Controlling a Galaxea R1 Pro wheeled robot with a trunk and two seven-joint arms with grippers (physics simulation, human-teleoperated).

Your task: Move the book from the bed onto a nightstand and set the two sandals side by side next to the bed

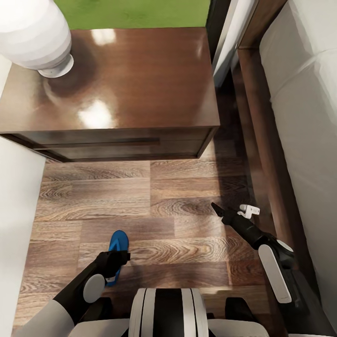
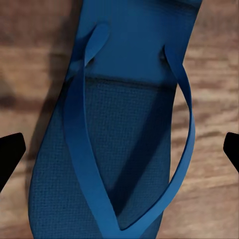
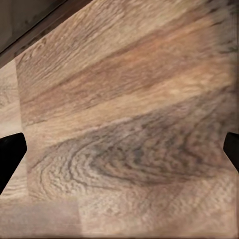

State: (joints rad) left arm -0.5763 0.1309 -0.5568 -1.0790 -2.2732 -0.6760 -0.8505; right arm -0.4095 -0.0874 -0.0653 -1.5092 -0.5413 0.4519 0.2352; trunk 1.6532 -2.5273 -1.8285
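Bedside floor: two arms low, one blue sandal under the left.

Left gripper (image 1: 122, 256) reaches down over the sandal (image 1: 117, 252), fingers spread wide either side of it, not gripping; right gripper (image 1: 220, 210) stretches forward over bare plank floor (image 1: 140, 201), fingers apart, holding nothing; nightstand (image 1: 121, 84) ahead, bed (image 1: 304, 117) at right; no legible writing on anything.

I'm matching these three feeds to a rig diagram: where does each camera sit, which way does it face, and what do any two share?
Head view: on the head, facing steeply down at the floor, nightstand and bed; both arms, left gripper, right gripper.
Left wrist view: by the left gripper, looking down on a blue sandal; dark fingertips at the edges.
Right wrist view: facing bare floor planks; fingertips at the edges.
Shared: the sandal shows in the head and left wrist views.
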